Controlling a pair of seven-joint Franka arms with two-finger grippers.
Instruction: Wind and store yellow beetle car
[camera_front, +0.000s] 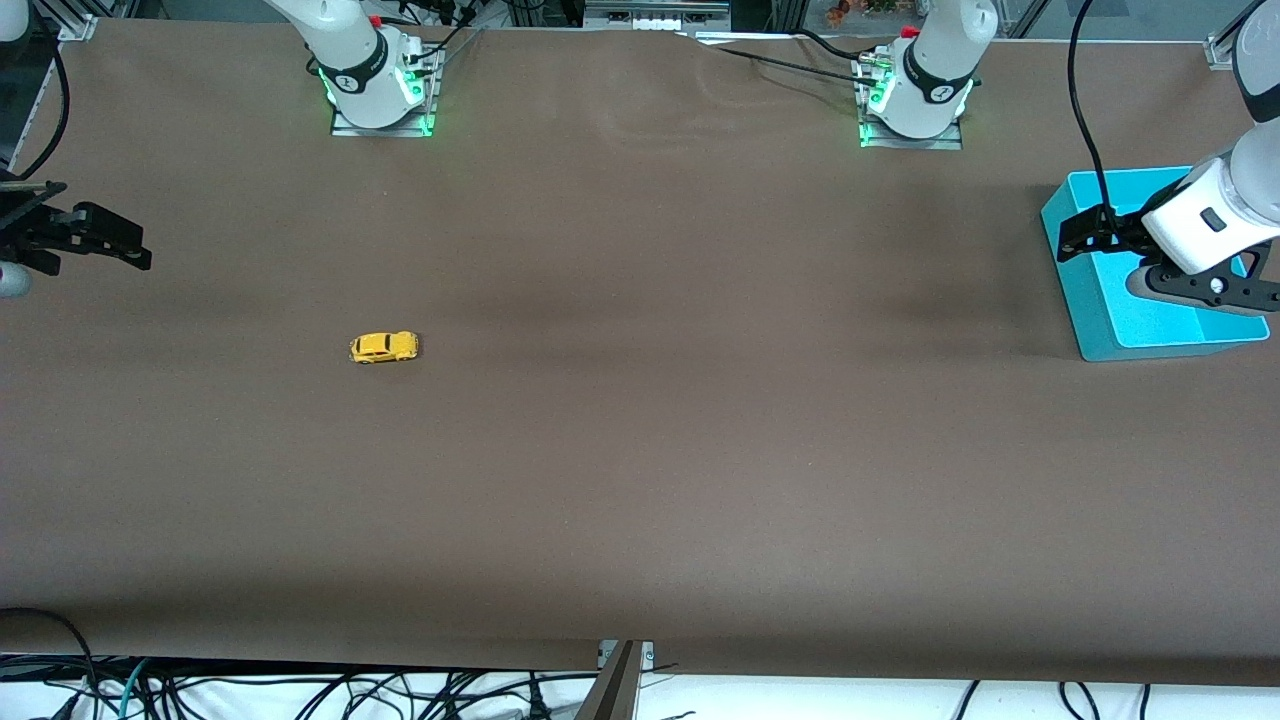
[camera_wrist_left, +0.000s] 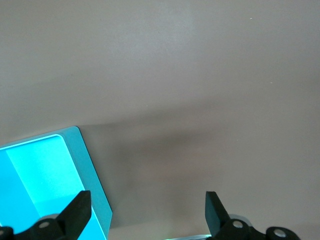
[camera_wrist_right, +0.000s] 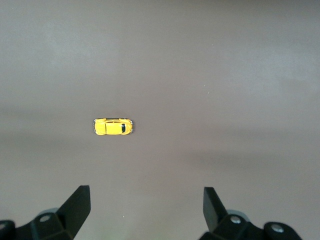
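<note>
**Both jaws released, toy car alone on the brown surface**

The left gripper (camera_front: 1085, 238) hangs over the blue bin (camera_front: 1100, 320) at the left arm's end of the surface, its jaws spread wide and holding nothing. In the left wrist view the two black fingers (camera_wrist_left: 80, 210) stand well apart, with one corner of the bin (camera_wrist_left: 45, 170) under one of them and bare brown cloth under the other. The bin's inside shows nothing in the part that can be seen.

The right gripper (camera_front: 110, 240) hangs over the edge of the surface at the right arm's end, jaws likewise released and empty. In the right wrist view its fingers (camera_wrist_right: 80, 205) are far apart, and the yellow beetle car (camera_wrist_right: 113, 126) sits on the cloth ahead of them, well clear of both.

The yellow beetle car (camera_front: 384, 347) stands on its wheels on the surface (camera_front: 640, 450), toward the right arm's end, nearer to the front camera than the right arm's base (camera_front: 378, 90). It lies lengthwise along the surface, touching nothing. It is well apart from the blue bin, which stands at the other end of the surface, nearer the front camera than the left arm's base (camera_front: 915, 100).

Cables (camera_front: 300, 690) trail below the surface's near edge.
</note>
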